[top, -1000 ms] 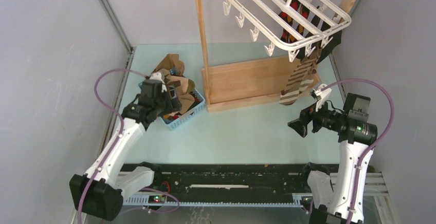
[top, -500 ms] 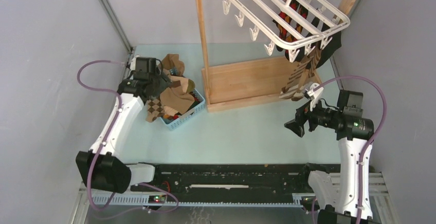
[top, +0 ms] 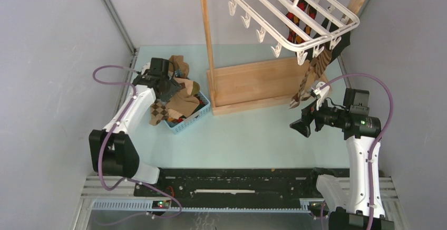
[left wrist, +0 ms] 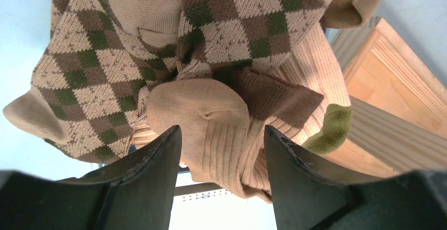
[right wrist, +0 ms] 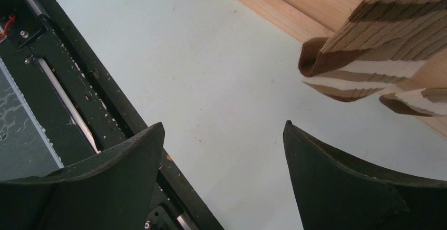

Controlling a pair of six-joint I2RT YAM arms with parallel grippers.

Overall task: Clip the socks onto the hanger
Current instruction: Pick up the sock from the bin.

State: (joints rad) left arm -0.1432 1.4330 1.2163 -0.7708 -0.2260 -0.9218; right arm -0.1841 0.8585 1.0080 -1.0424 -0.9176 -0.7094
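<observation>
- Tan sock [left wrist: 211,116] below open left hand [left wrist: 221,130]; argyle sock [top: 158,112] now drapes outside blue basket [top: 190,119].
- Right hand [right wrist: 222,126] spread, now nearer striped sock [right wrist: 369,56].
- One hanger [top: 295,19], one basket.

**Both arms out, both pairs of jaws apart**

The left arm [top: 132,115] reaches forward along the left side, with its wrist turned to the right. The left gripper [left wrist: 221,135] points downward, its fingers [left wrist: 153,166] partly apart; they pinch nothing. The right arm [top: 360,161] stands upright from its base, its forearm turned left. The right gripper [right wrist: 221,130] gapes wide, holds nothing and tilts downward
</observation>
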